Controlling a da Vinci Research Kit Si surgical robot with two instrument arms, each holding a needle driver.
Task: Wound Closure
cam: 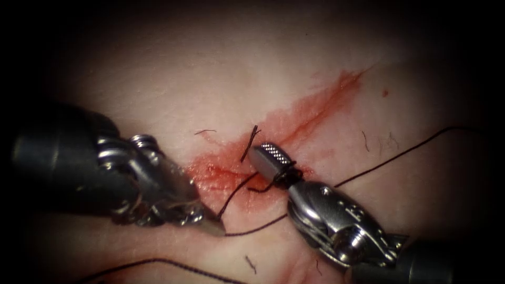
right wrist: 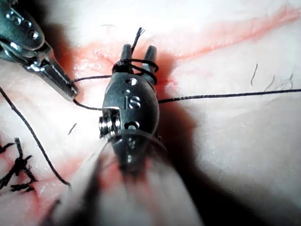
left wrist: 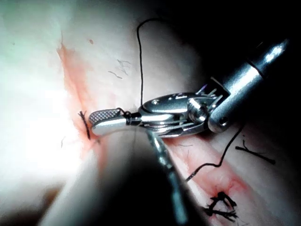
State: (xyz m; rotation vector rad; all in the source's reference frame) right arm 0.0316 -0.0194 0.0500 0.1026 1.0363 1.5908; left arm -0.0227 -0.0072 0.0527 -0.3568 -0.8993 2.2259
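The dark thread (cam: 392, 155) is looped around the right claw (cam: 265, 153), whose jaws stand slightly apart over the cut (cam: 294, 126), a short thread end between them. The left claw (cam: 213, 225) is clamped on the thread just left of the cut. Red fluid (cam: 221, 176) stains the pale tissue (cam: 210, 68); a knotted stitch (right wrist: 19, 167) lies nearby.
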